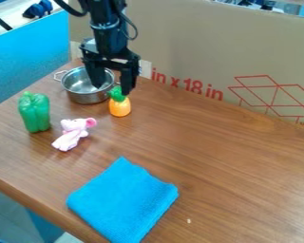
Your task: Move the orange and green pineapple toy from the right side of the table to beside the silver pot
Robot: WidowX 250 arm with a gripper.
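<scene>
The black claw [112, 89] hangs open over the far left part of the table, its two fingers spread well apart and pointing down, with nothing held between them. One finger stands in front of the mouth of the metal pot [86, 98]; the other comes down just beside the green top of the orange toy [120, 108], and whether it touches is hard to tell. The arm [108, 33] drops nearly upright from the top edge of the view, with black cables looping off both sides.

The orange toy stands upright on the wooden table [231, 163], close to the pot's right side. The pot is open, with a wire handle showing on its left. Nearer the camera, a green pepper [34, 114] stands upright at the left, and a pink stuffed animal [71, 134] lies beside it. Nearer still, a folded blue cloth [124, 201] lies flat, well apart from the claw.

Behind the table rises a sheet of cardboard [193, 42] bearing red printed lettering and a red line drawing of box shapes. A bright blue panel [24, 59] stands at the left.
</scene>
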